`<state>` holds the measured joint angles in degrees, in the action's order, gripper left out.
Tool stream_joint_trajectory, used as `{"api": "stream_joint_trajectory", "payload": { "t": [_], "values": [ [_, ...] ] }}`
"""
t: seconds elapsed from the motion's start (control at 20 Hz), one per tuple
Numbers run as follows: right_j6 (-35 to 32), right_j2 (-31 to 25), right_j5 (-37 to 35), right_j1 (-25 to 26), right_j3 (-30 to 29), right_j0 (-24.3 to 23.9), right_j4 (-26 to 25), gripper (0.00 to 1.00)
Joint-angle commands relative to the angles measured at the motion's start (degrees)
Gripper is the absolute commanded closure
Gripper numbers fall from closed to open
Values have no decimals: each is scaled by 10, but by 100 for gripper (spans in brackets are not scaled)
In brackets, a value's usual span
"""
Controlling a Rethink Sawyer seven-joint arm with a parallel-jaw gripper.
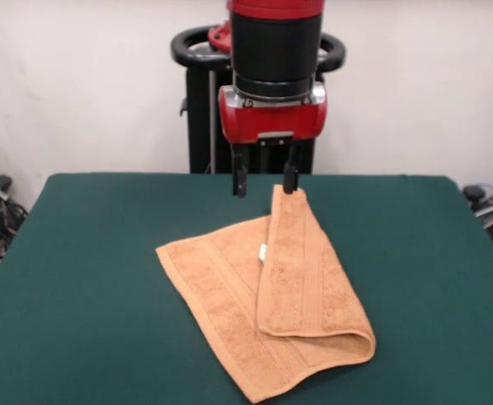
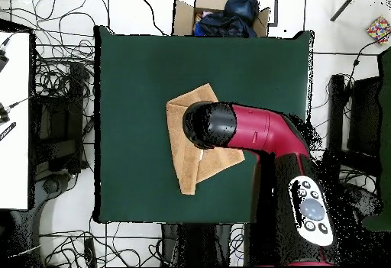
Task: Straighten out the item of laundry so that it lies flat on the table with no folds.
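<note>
Bare dark green felt-covered table (image 1: 86, 278) lies open from 3 to 9 o'clock around the folded orange-tan terry washcloth (image 1: 263, 316); apparently nothing else stands there.

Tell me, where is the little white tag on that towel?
In the front view the white tag sits mid-towel, at the folded-over flap's left edge, below the gripper.

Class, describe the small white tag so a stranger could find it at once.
Start at the green table, then the orange washcloth at its middle. The tag sits where the folded-over flap's edge crosses the flat layer: the only white spot on the cloth.
</note>
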<state>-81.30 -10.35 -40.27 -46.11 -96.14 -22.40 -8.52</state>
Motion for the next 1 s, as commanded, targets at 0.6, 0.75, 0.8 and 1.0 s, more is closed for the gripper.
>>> {"api": "stream_joint_trajectory", "payload": {
  "t": [0.6,0.75,0.8,1.0],
  "values": [
    [10,-54,-37,39,27,-5,-7,0],
    [9,-54,-37,41,29,-5,-7,0],
    [9,-54,-35,41,28,-5,-7,0],
    [8,-55,-33,41,27,-6,-4,0]
  ]
}}
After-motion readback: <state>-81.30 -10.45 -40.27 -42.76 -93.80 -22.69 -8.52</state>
